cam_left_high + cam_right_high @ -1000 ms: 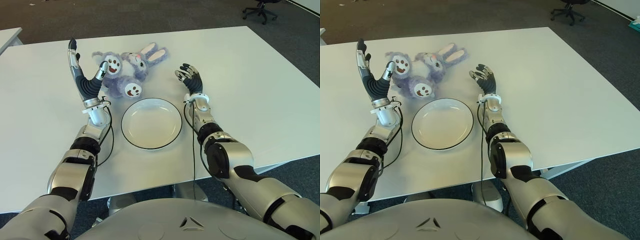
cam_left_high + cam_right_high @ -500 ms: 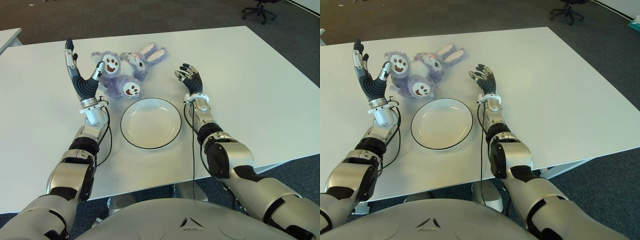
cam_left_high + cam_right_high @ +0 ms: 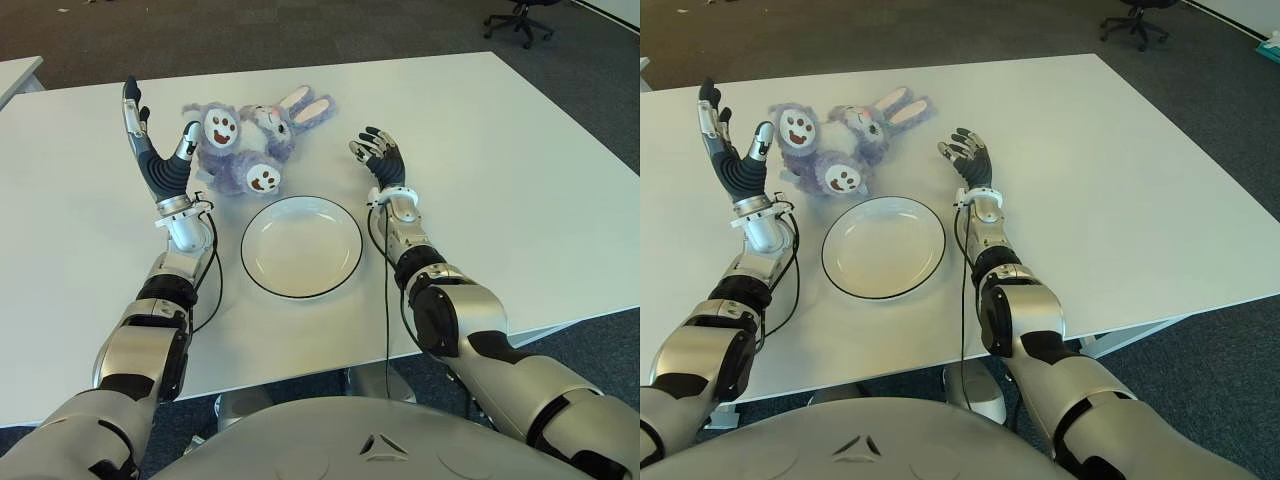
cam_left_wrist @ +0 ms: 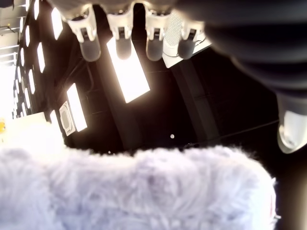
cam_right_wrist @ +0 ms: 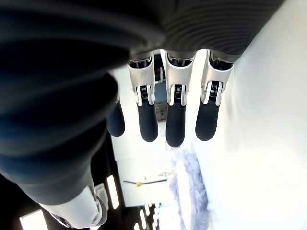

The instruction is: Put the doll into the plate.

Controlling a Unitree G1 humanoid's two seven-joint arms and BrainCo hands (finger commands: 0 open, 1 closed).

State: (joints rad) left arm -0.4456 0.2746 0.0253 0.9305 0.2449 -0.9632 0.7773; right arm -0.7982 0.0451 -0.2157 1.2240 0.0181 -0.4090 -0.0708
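The doll (image 3: 250, 140) is a purple plush rabbit with pink-lined ears and smiling faces on its round paws; it lies on the white table beyond the plate. The plate (image 3: 301, 246) is white with a dark rim and holds nothing. My left hand (image 3: 155, 140) is raised upright just left of the doll, fingers spread, thumb (image 3: 187, 143) close to one paw; in the left wrist view the doll's fur (image 4: 139, 191) fills the area before the open palm. To the right of the doll my right hand (image 3: 378, 157) shows with its fingers (image 5: 175, 120) extended, holding nothing.
The white table (image 3: 500, 160) extends wide to the right and behind the doll. A second table's corner (image 3: 15, 75) shows at far left. An office chair (image 3: 520, 20) stands on the dark carpet at the back right.
My left hand has moved very slightly to the left, still close to the doll's paw. The doll, the plate and my right hand have not moved.
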